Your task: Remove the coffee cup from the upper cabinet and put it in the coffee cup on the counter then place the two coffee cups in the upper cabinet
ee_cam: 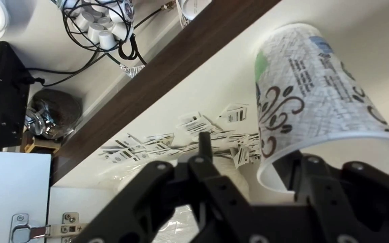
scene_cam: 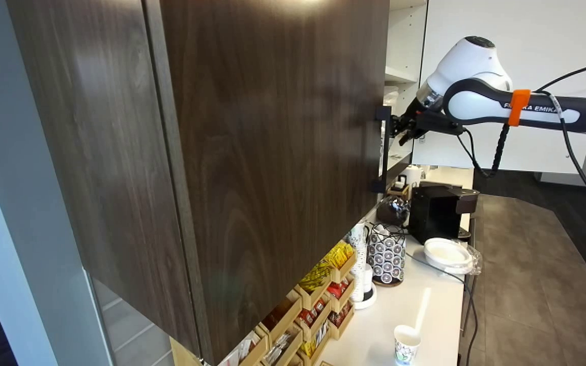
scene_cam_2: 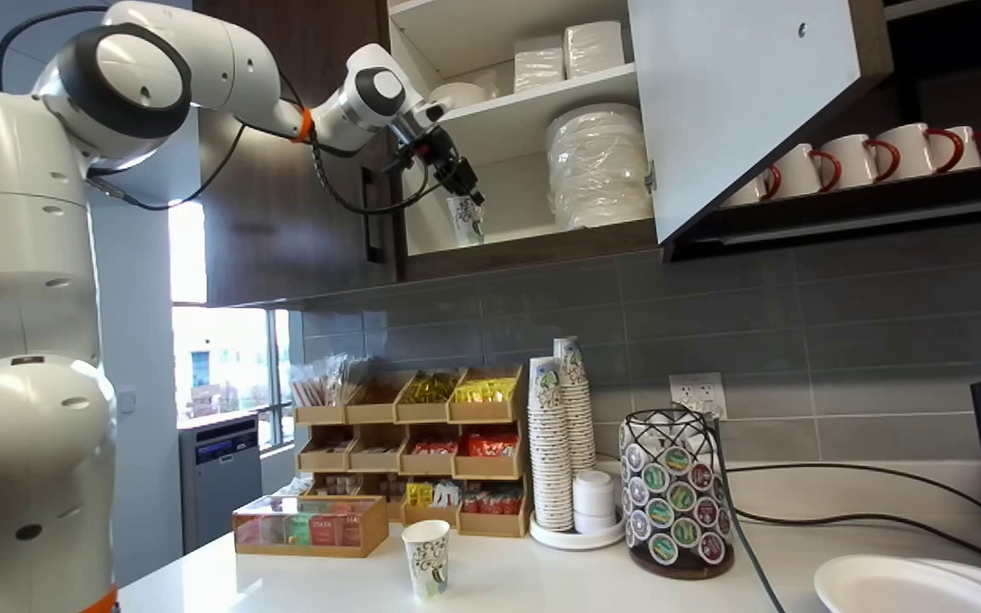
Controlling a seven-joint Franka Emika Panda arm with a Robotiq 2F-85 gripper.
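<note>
White with dark curls and a patch of green, a cup [ee_cam: 302, 94] stands right at the gripper [ee_cam: 245, 157], in the cabinet [scene_cam_2: 516, 187], its mouth turned upward. The gripper's jaws are spread, with one finger [ee_cam: 205, 146] outside the cup and a gap between that finger and the cup's side; the other finger [ee_cam: 289, 168] dips into the mouth, and whether it touches the inside wall I cannot tell. Just past the fingers, in the wrist view, lie scraps of printed paper [ee_cam: 198, 126]. Beside the gripper, farther along the same level, is a plastic-wrapped stack of white dishes [scene_cam_2: 597, 166]. Above the gripper a shelf [scene_cam_2: 542, 100] carries a white bowl [scene_cam_2: 459, 94] and two wrapped packs [scene_cam_2: 539, 64]. The white door [scene_cam_2: 729, 102] is swung out, past the dishes. Well below the gripper, a second cup [scene_cam_2: 428, 562] of similar pattern stands upright on the counter [scene_cam_2: 593, 587]. Also below, beyond that cup, are a wooden rack [scene_cam_2: 427, 464] of packets [scene_cam_2: 490, 445] and tall stacks of cups [scene_cam_2: 550, 464]. Farther to the side are coffee pods [scene_cam_2: 682, 495] in a wire holder [scene_cam_2: 679, 572] and, on a ledge [scene_cam_2: 874, 203], mugs [scene_cam_2: 846, 162] with red handles.
</note>
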